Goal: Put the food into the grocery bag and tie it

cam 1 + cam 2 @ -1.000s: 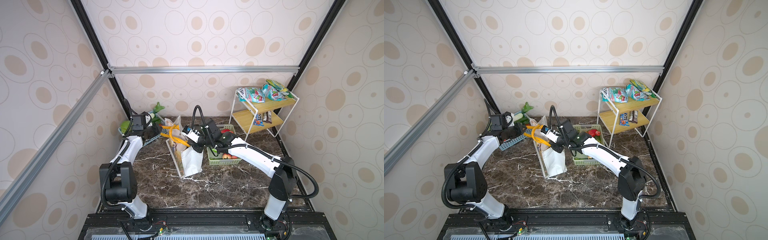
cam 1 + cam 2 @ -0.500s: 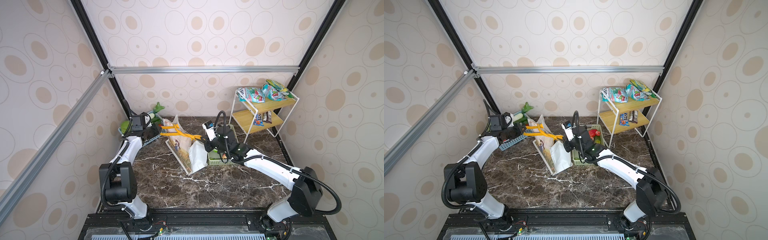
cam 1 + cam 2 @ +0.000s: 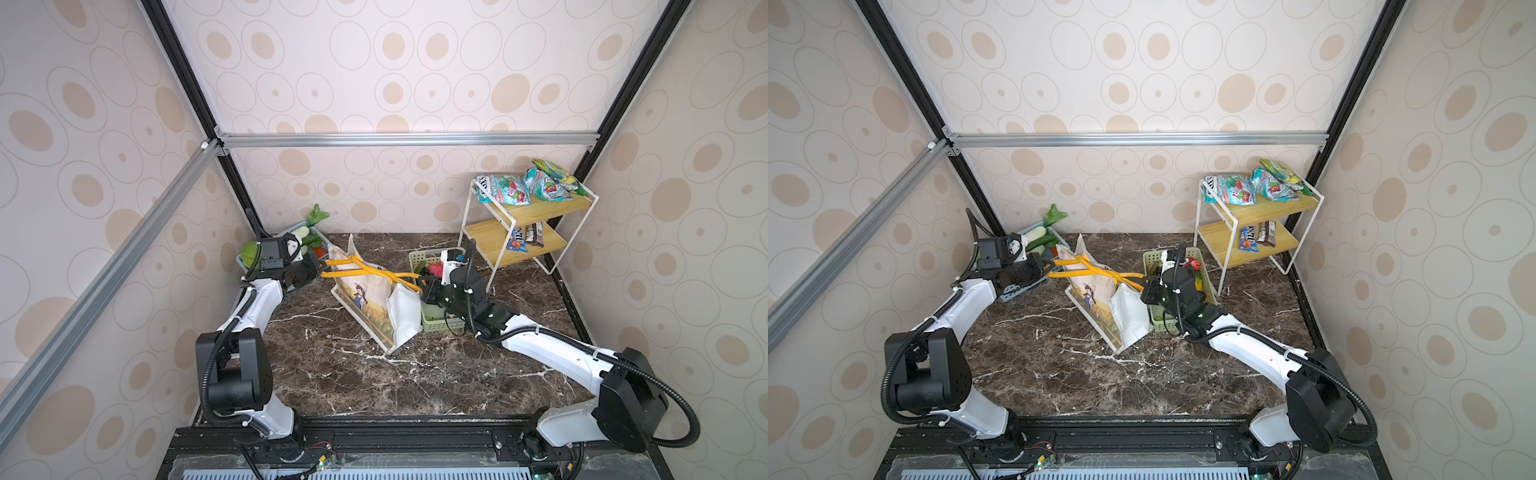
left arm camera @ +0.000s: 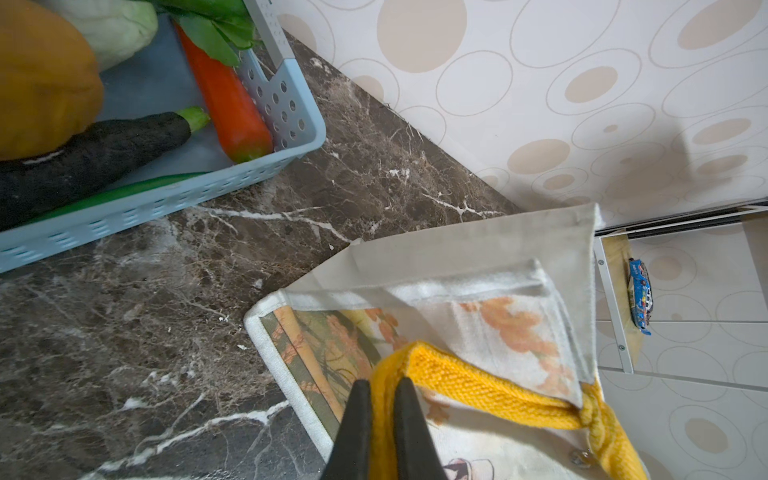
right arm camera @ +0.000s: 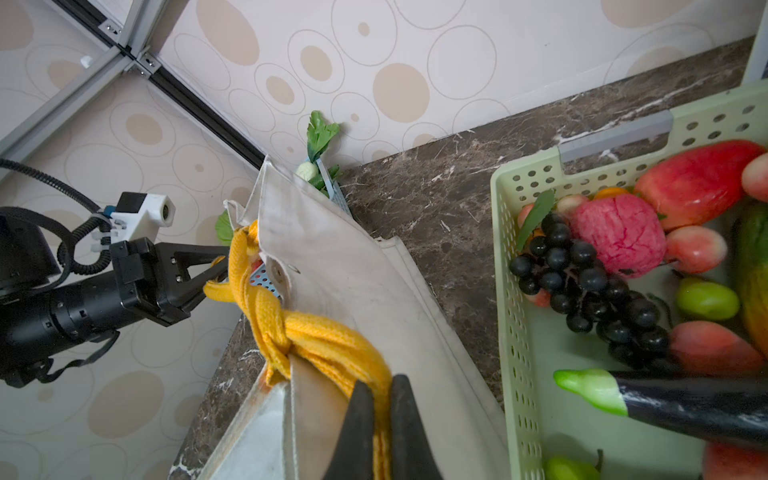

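Blue basket [image 4: 286, 112] of toy vegetables [image 4: 232, 108] sits at the left rear of the desk [image 3: 353, 374]; it bears no writing. The left arm reaches along the left edge, wrist turned inward. The left fingers [image 4: 365, 403] are clenched on a yellow handle [image 4: 478, 386].

The grocery bag [image 3: 365, 299] stands tilted mid-desk between the two baskets. Its print shows a girl in a hat, with no legible text, and its handles are knotted above it.

The right arm lies low across the desk from the front right. The right fingers [image 5: 365, 407] are clenched on the other handle end.

Green basket [image 5: 513, 311] of toy fruit [image 5: 615, 241] is just beside the bag. On the rack [image 3: 492, 239] at far right, the snack packets [image 3: 503, 193] carry lettering too small to read.
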